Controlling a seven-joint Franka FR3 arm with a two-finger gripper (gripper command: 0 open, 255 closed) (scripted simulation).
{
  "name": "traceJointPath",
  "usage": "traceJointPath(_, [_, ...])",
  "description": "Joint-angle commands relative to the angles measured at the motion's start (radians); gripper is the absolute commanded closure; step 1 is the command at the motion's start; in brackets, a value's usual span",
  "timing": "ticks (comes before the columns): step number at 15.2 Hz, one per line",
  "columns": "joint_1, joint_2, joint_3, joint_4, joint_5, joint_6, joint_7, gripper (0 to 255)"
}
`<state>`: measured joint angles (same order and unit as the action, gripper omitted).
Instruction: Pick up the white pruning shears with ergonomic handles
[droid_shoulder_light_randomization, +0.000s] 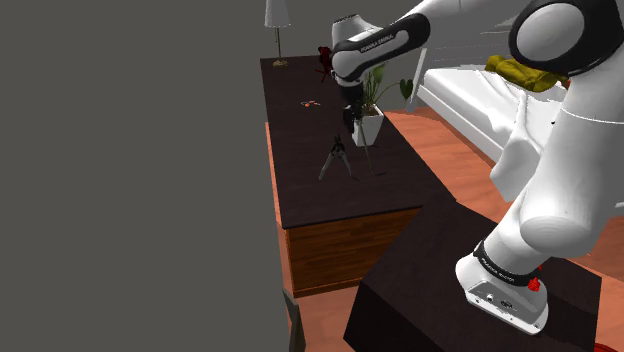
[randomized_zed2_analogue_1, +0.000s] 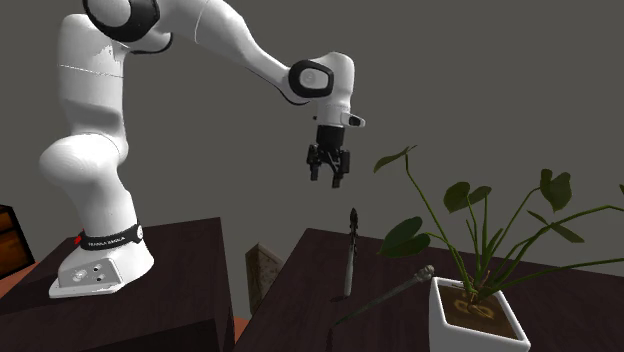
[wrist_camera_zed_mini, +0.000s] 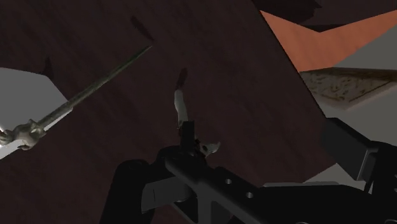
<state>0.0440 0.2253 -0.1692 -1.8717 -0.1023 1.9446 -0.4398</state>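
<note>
I count one pair of shears (randomized_zed2_analogue_1: 350, 255), one potted plant (droid_shoulder_light_randomization: 371, 112), one lamp (droid_shoulder_light_randomization: 277, 18) and one small red thing (droid_shoulder_light_randomization: 310, 103), on one bench (droid_shoulder_light_randomization: 300, 195).

In the second exterior view the white arm (randomized_zed2_analogue_1: 95, 150) rises from its base at lower left. It bends at the upper left of the frame and reaches right and down to the wrist (randomized_zed2_analogue_1: 322, 85) near centre. The black end effector (randomized_zed2_analogue_1: 328, 176) hangs below it, pointing straight down, fingers (randomized_zed2_analogue_1: 314, 168) slightly apart and clasping nothing.
</note>
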Motion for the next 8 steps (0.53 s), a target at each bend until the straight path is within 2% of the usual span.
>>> traceJointPath(1, [-0.002, 0.088, 0.005, 0.073, -0.001, -0.007, -0.029, 0])
traceJointPath(8, [-0.017, 0.405, 0.025, 0.378, -0.015, -0.067, -0.122, 0])
